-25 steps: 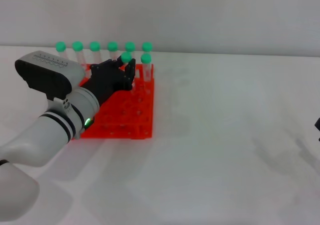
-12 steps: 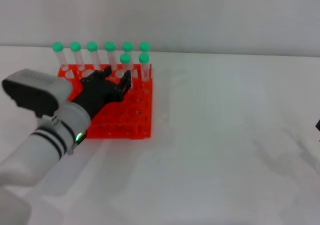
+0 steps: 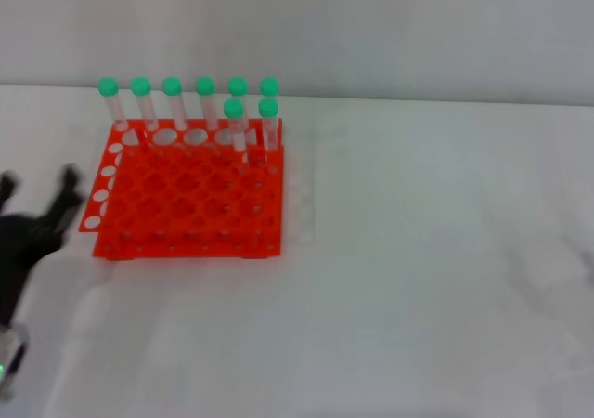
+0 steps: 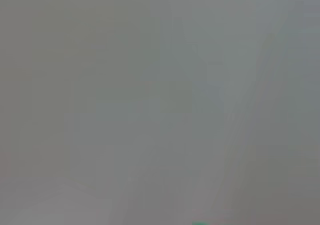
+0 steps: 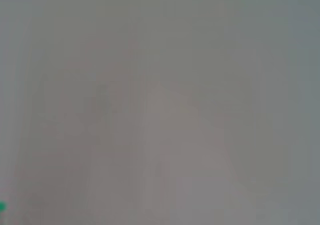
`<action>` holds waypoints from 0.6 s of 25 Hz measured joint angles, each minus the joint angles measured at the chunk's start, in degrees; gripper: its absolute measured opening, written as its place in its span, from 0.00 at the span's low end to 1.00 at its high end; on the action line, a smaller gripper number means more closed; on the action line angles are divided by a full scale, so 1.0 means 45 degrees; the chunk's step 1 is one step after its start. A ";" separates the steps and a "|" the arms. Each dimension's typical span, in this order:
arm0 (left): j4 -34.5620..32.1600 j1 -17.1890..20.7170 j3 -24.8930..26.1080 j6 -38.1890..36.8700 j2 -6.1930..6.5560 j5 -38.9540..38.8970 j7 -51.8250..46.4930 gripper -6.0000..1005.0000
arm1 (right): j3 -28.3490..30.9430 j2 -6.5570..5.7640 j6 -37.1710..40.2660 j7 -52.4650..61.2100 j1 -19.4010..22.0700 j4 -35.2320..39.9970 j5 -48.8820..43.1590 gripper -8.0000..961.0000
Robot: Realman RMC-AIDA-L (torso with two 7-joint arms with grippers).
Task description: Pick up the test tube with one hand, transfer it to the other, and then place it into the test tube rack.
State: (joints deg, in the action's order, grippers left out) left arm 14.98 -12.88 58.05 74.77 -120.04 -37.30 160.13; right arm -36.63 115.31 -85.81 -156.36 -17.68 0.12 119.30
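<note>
The orange-red test tube rack (image 3: 186, 204) stands on the white table at the left in the head view. Several green-capped test tubes stand upright in its far row. Two more stand in the second row, one of them the test tube (image 3: 236, 125) beside its neighbour (image 3: 270, 125). My left gripper (image 3: 39, 186), black, is at the far left edge of the table, left of the rack and apart from it. It looks blurred, with its fingers spread and empty. My right gripper is out of view. Both wrist views show mostly plain grey, with a bit of green at the edge.
The white table (image 3: 436, 251) stretches to the right of the rack and in front of it. A pale wall runs along the back behind the tubes.
My left gripper has let go of the tube in the second row and drawn back from over the rack to the far left edge. The rack shifted slightly.
</note>
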 joint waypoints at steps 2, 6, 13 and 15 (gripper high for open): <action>-0.0145 0.0611 -0.0017 0.0665 -0.0020 -0.0548 -0.0333 0.85 | 0.0172 0.0000 0.0169 -0.0002 0.0045 -0.0014 0.0004 0.91; -0.0782 0.1210 -0.0028 0.1017 0.0000 -0.1230 -0.2040 0.88 | 0.0216 0.0000 0.0440 -0.0005 0.0090 -0.0092 0.0016 0.91; -0.1196 0.1126 -0.0031 0.1000 0.0018 -0.1375 -0.2803 0.88 | 0.0225 0.0000 0.0489 0.0090 0.0050 -0.0441 0.0155 0.91; -0.1169 0.1016 -0.0031 0.0894 0.0001 -0.1376 -0.2777 0.88 | 0.0235 0.0000 0.0488 0.0102 0.0079 -0.0565 0.0163 0.91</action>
State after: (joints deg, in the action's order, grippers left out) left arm 9.71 -8.31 57.91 78.80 -120.04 -43.49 147.63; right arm -35.58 115.31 -83.61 -155.90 -17.33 -2.42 120.04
